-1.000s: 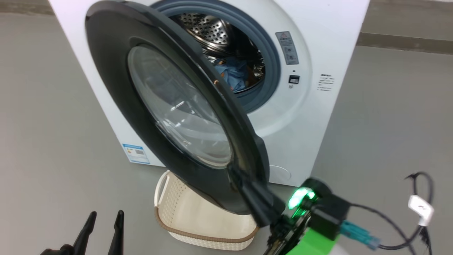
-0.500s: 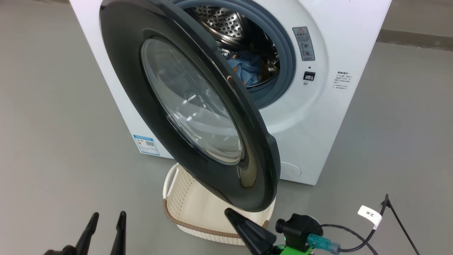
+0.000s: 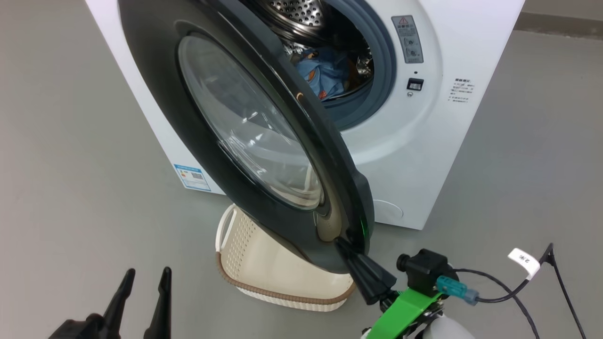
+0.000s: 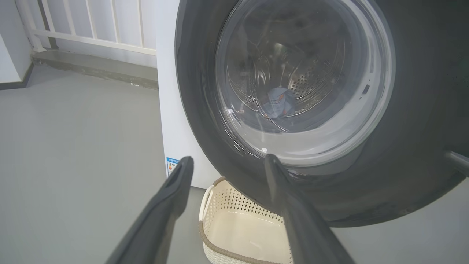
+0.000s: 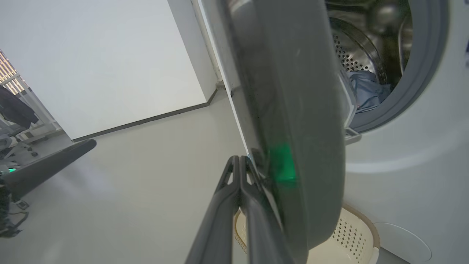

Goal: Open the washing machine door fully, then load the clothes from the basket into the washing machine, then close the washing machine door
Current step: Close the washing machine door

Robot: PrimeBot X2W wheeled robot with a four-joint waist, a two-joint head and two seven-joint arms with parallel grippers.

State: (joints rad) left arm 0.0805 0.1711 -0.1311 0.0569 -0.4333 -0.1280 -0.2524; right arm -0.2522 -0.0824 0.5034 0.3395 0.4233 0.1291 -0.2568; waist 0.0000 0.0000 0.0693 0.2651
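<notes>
The clothes [image 3: 325, 70] lie in the washing machine [image 3: 414, 155] drum; the basket [image 3: 282, 278] on the floor looks empty. The door [image 3: 249, 122] stands half open, the closed right fingers [image 3: 365, 275] at its lower edge, the left fingers [image 3: 160, 301] spread and empty. Only shutting the door seems left.

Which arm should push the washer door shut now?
Right: the right gripper, shut, is at the lower rim of the washing machine door; the open left gripper sits low, apart from it.
</notes>
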